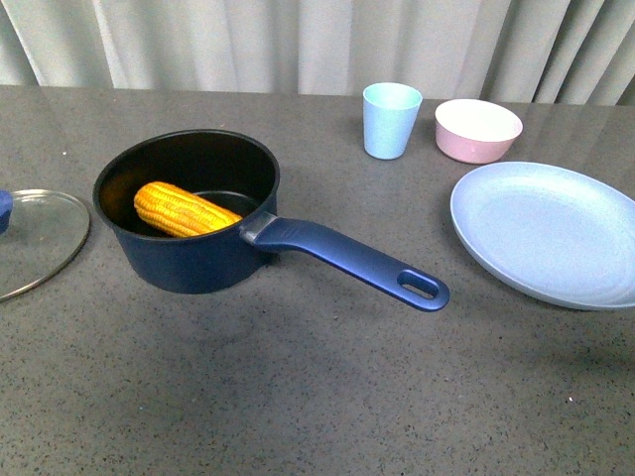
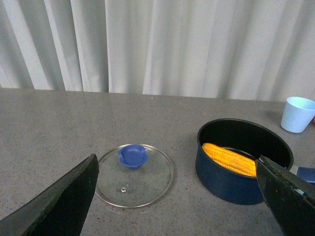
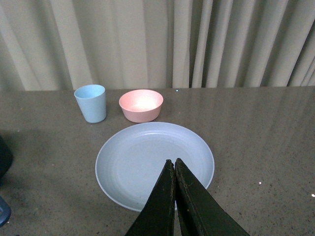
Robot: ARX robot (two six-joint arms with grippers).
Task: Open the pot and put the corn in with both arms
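Nearest in the front view, the pot (image 1: 189, 213) sits uncovered on the table (image 1: 298, 397), its handle (image 1: 352, 260) pointing to 4 o'clock. Corn (image 1: 184, 209) lies tilted inside it. At the pot's 9 o'clock the glass lid (image 1: 35, 238) rests flat, knob up. A cup (image 1: 390, 120) and pink bowl (image 1: 477, 130) stand at 2 o'clock, a plate (image 1: 546, 233) at 3. The left gripper (image 2: 177, 196) hangs spread wide, empty. The right gripper (image 3: 173, 169) has jaws pressed together over the plate, holding nothing.

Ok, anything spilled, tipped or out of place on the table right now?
Nothing stands out. The corn lies tilted inside the open pot, the glass lid rests flat beside it, and the cup, bowl and plate sit upright.
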